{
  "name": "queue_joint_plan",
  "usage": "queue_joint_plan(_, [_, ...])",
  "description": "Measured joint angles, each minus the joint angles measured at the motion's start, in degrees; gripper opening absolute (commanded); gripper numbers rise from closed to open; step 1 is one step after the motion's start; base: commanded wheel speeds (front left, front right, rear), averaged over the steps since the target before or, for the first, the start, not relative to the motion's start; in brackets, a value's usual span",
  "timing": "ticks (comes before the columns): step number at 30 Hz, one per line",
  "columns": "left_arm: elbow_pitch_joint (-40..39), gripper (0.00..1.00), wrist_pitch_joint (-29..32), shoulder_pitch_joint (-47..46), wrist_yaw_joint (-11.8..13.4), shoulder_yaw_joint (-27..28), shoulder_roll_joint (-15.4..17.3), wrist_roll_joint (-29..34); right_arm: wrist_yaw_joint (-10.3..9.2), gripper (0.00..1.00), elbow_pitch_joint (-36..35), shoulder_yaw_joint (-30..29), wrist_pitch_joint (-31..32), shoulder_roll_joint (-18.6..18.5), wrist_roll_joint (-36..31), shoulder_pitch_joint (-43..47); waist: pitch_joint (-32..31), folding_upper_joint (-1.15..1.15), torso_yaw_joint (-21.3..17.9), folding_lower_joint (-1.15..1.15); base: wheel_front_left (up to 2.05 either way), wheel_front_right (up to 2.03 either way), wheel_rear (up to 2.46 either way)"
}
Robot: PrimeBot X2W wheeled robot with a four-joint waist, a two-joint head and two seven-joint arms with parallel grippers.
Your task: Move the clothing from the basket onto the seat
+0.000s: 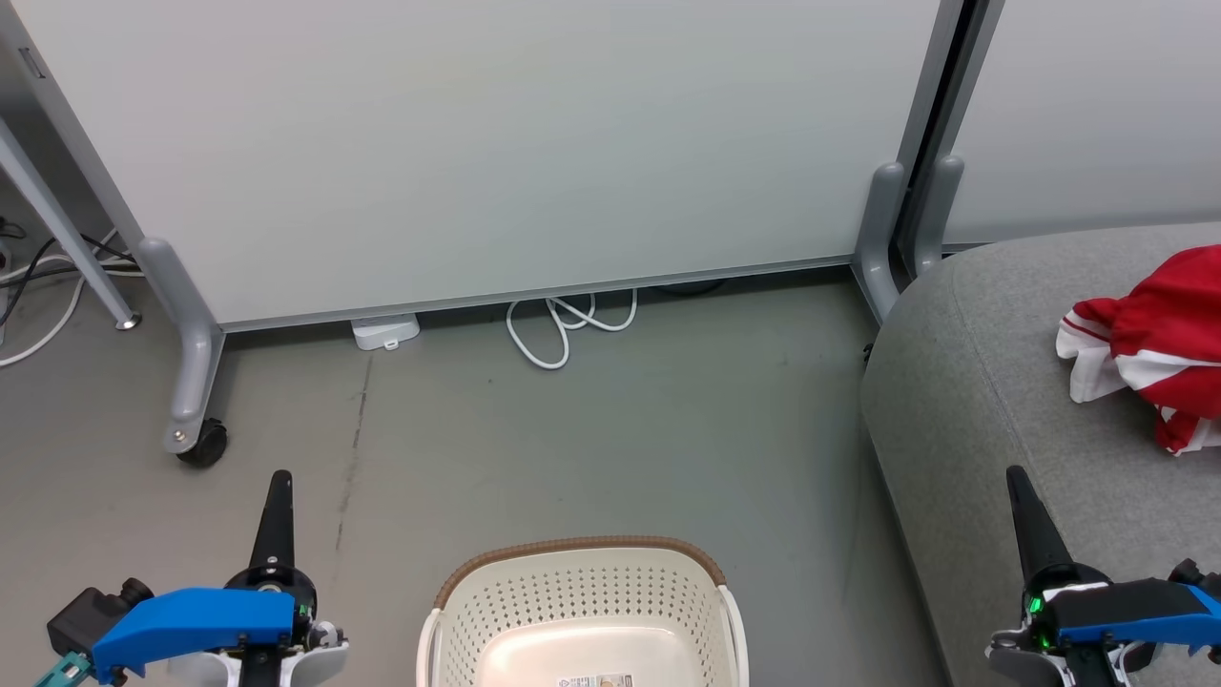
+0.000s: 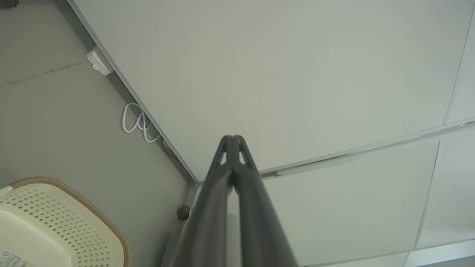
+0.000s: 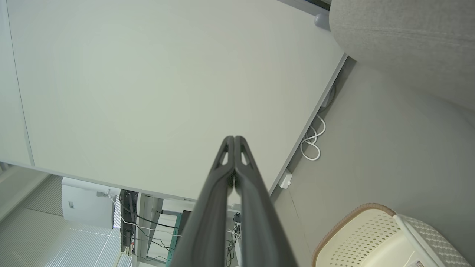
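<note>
At three o'clock, clothing [image 1: 1159,334] sits on the seat [image 1: 983,410]; left gripper [image 1: 279,485] and right gripper [image 1: 1017,480] are pinched shut, empty. Some could go missed in the cropped basket [image 1: 582,547] at six.

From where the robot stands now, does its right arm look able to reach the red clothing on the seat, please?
Probably yes. The right gripper, shut and empty, hovers at the near edge of the seat, and only bare grey upholstery lies between it and the clothing, ahead to its right.
</note>
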Motion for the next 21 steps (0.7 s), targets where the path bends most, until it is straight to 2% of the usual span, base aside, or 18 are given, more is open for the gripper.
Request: queue_joint_plan(21, [-0.13,0.00,2.59,-1.20,-0.01,1.45,-0.04,-9.50,0.00,0.00,-0.44,-0.10,2.47,-0.10,9.88,-1.11,0.29,0.00,-0.61,-0.01,0.00,0.00,0.00])
